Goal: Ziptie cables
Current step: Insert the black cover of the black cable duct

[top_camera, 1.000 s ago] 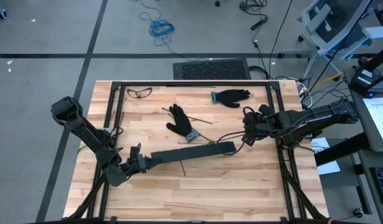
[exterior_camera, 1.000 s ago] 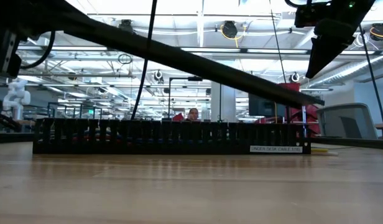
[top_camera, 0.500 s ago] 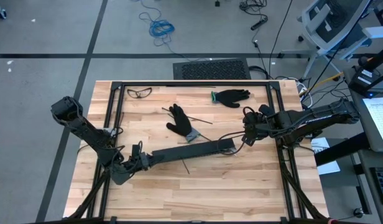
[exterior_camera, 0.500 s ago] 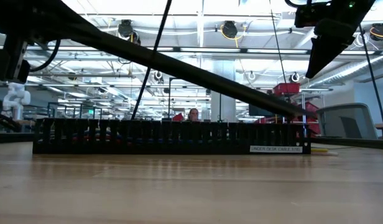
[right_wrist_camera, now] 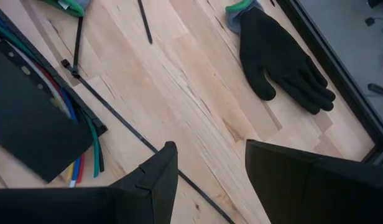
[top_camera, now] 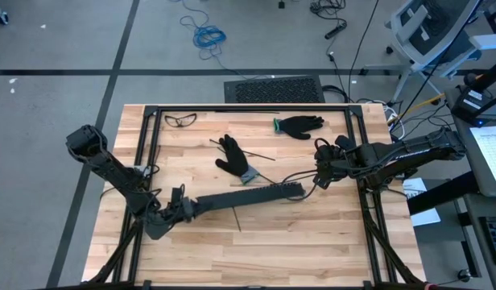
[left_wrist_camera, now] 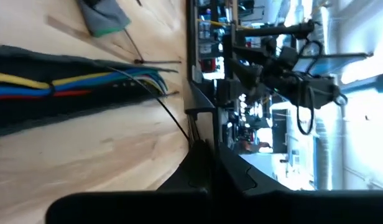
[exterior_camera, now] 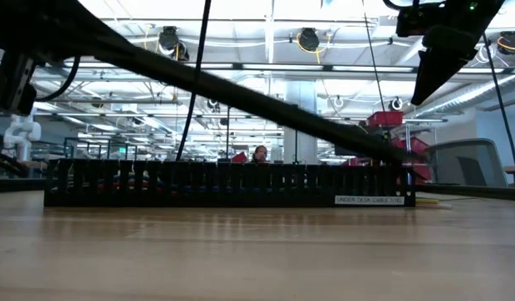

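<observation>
The tray lid (top_camera: 240,196) is held by the closed left gripper (top_camera: 177,208) over the cables (left_wrist_camera: 67,84); the right gripper (top_camera: 319,165) is kept open, empty.

cables (left_wrist_camera: 67,84) — yellow, blue, red, green

high: straight down | low: table-level, level across | wrists: close | shared: black slotted strip (top_camera: 244,196)
</observation>
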Robot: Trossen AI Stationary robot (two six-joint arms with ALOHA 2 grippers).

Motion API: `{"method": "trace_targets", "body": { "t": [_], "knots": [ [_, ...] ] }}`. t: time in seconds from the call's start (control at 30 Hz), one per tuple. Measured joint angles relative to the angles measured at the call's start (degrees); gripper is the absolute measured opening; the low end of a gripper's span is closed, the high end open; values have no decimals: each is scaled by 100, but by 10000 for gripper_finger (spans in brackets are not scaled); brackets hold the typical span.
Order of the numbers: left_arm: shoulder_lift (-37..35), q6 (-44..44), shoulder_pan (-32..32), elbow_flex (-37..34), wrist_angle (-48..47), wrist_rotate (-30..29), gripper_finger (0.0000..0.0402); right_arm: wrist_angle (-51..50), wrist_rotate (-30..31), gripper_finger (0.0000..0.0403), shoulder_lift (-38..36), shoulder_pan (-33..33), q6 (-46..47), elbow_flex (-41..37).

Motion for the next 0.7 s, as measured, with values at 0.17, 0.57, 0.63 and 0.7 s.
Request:
{"method": "trace_targets", "body": {
  "t": [0.17, 0.57, 0.63, 0.7],
  "knots": [
    [0, 352, -31, 0, 290, -1, 7, 0, 2, 176, -2, 0, -38, 0],
    [0, 250, -14, 0, 29, -335, 7, -2, 0, 176, -2, 0, -39, 0],
    [0, 192, -22, 0, 29, -273, 7, -2, 0, 176, -2, 0, -43, 0],
    [0, 69, -29, 0, 21, -228, 7, -2, 2, 176, -2, 0, -43, 0]
  ]
}}
